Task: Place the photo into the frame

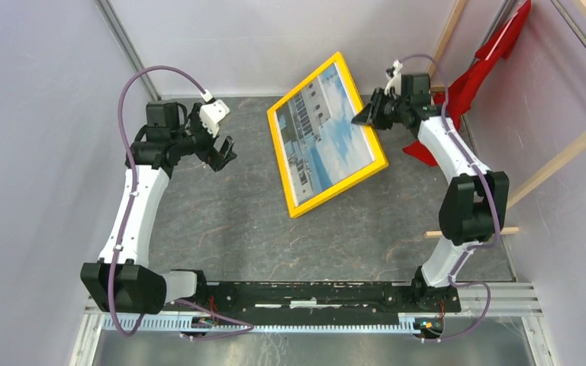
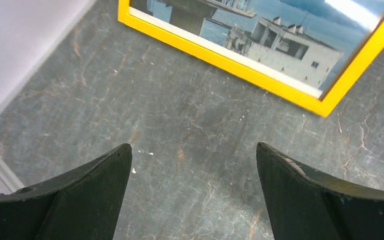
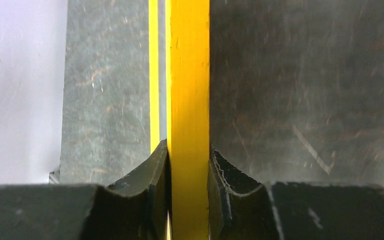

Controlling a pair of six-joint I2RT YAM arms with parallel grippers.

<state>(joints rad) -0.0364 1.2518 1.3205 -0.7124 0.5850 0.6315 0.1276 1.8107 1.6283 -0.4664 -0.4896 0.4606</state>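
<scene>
The yellow frame [image 1: 376, 161] stands tilted over the dark table, its right side lifted. The photo [image 1: 322, 126] of a white building under blue sky fills it, face up. My right gripper [image 1: 368, 114] is shut on the frame's right rail. In the right wrist view that yellow rail [image 3: 188, 75] runs straight up between the two fingers [image 3: 150, 170], which press on both its sides. My left gripper [image 1: 222, 155] hangs open to the left of the frame, holding nothing. In the left wrist view the frame's corner [image 2: 325, 106] and the photo [image 2: 285, 47] lie ahead of the spread fingers [image 2: 105, 175].
Bare wooden beams [image 1: 565, 156] with a red cloth [image 1: 488, 69] stand at the right behind my right arm. Pale walls close in the table [image 1: 221, 221] on the left and at the back. The arm bases sit on the rail [image 1: 305, 293] at the near edge.
</scene>
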